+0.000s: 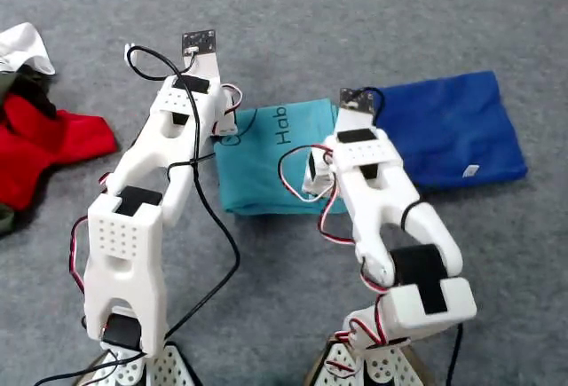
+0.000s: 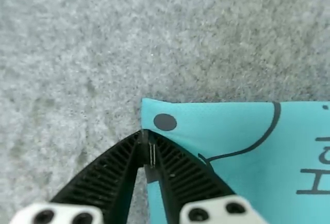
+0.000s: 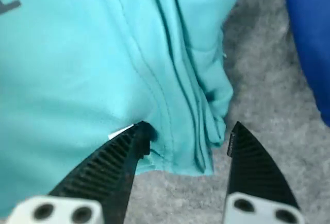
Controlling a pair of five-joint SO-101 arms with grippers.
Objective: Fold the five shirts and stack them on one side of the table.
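A teal shirt (image 1: 266, 160) lies folded at the middle of the grey table, and a folded blue shirt (image 1: 448, 129) lies flat just to its right. My left gripper (image 1: 228, 125) sits at the teal shirt's far left corner. In the left wrist view that gripper (image 2: 147, 151) is shut on the teal shirt's (image 2: 232, 141) edge, just below a black dot print. My right gripper (image 1: 313, 176) is at the shirt's right side. There the gripper (image 3: 188, 134) is open, one finger on the teal cloth (image 3: 67, 69), the other beyond its bunched layered edge.
A loose heap at the table's left edge holds a red shirt (image 1: 44, 142), a white cloth (image 1: 22, 44) and a dark green one (image 1: 27, 84). Bare grey table (image 1: 293, 40) stretches behind the shirts. The blue shirt (image 3: 309, 28) lies close beside my right gripper.
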